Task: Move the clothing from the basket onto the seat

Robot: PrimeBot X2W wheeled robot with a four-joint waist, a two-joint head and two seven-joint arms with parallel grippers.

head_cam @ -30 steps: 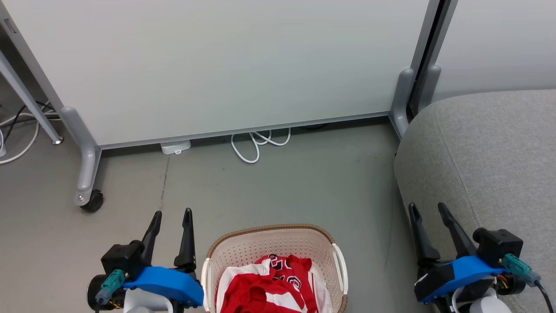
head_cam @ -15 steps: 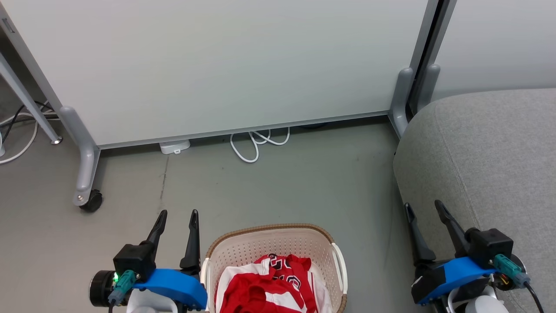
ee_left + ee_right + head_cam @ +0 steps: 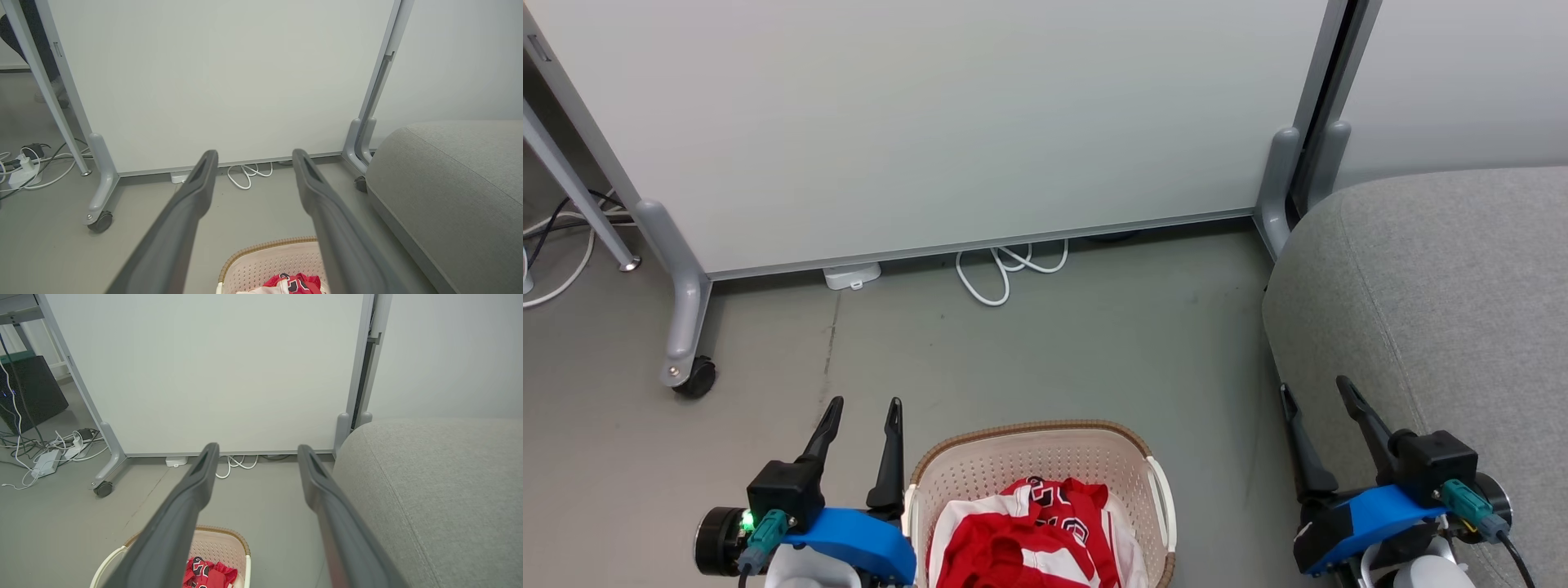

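The cream basket (image 3: 1029,453) with its brown rim stands on the floor at the bottom centre of the head view. Red clothing (image 3: 1021,539) with white trim and black numbers lies bunched inside it. Just left of the basket, my left gripper (image 3: 863,403) is open and holds nothing. My right gripper (image 3: 1315,386) is open too, empty, between the basket and the light-grey seat (image 3: 1445,302) on the right. The left wrist view shows the basket (image 3: 265,261), the clothing (image 3: 292,283) and the seat (image 3: 449,183). In the right wrist view the basket (image 3: 220,547) sits low, left of the seat (image 3: 441,486).
A white rolling partition (image 3: 931,122) stands behind, its castor leg (image 3: 686,327) at the left and another leg (image 3: 1278,188) by the seat. A white cable loop (image 3: 1005,269) and a power adapter (image 3: 852,276) lie at its base. More cables (image 3: 53,453) lie at the far left.
Both grippers have moved slightly in the head view: the left one shifted right toward the basket, the right one edged left. Basket and clothing stayed still.
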